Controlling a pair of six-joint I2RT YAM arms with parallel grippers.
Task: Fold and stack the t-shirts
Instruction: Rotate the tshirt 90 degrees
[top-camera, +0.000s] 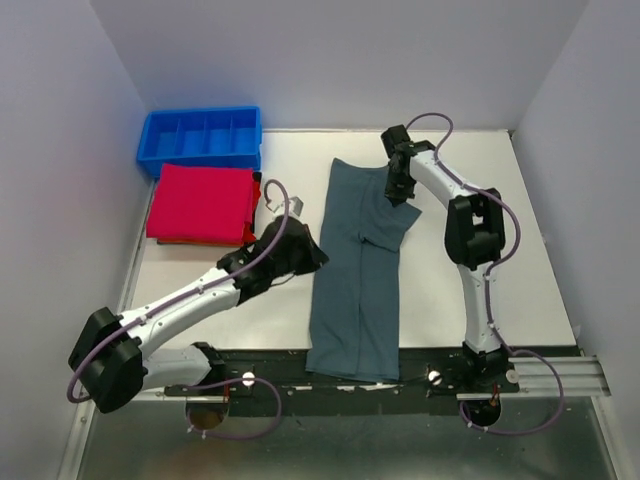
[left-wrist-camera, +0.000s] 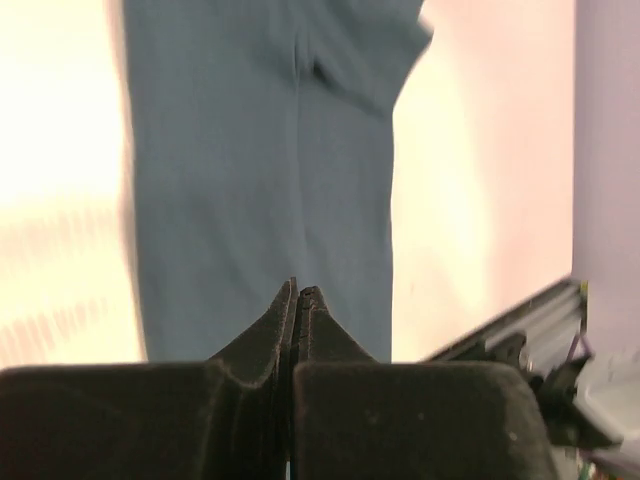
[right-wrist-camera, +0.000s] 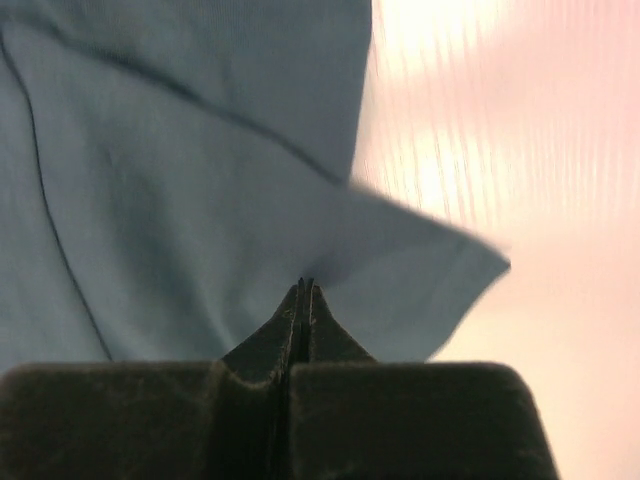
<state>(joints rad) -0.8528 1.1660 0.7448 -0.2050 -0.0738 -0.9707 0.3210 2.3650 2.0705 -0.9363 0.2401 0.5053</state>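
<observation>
A pair of blue-grey trousers lies folded into a long strip down the middle of the table, one corner (top-camera: 395, 222) sticking out to the right. My right gripper (top-camera: 398, 187) is shut on that corner; in the right wrist view the cloth (right-wrist-camera: 400, 270) puckers at the gripper (right-wrist-camera: 305, 285). My left gripper (top-camera: 316, 258) is shut at the strip's left edge. In the left wrist view the left gripper (left-wrist-camera: 297, 290) shows closed fingertips over the trousers (left-wrist-camera: 250, 180), with no cloth seen between them. A folded red t-shirt (top-camera: 200, 203) lies at the back left.
A blue divided bin (top-camera: 200, 140) stands behind the red shirt, which rests on a thin stack of other cloth. White walls close in the left, back and right. A metal rail (top-camera: 540, 375) runs along the near edge.
</observation>
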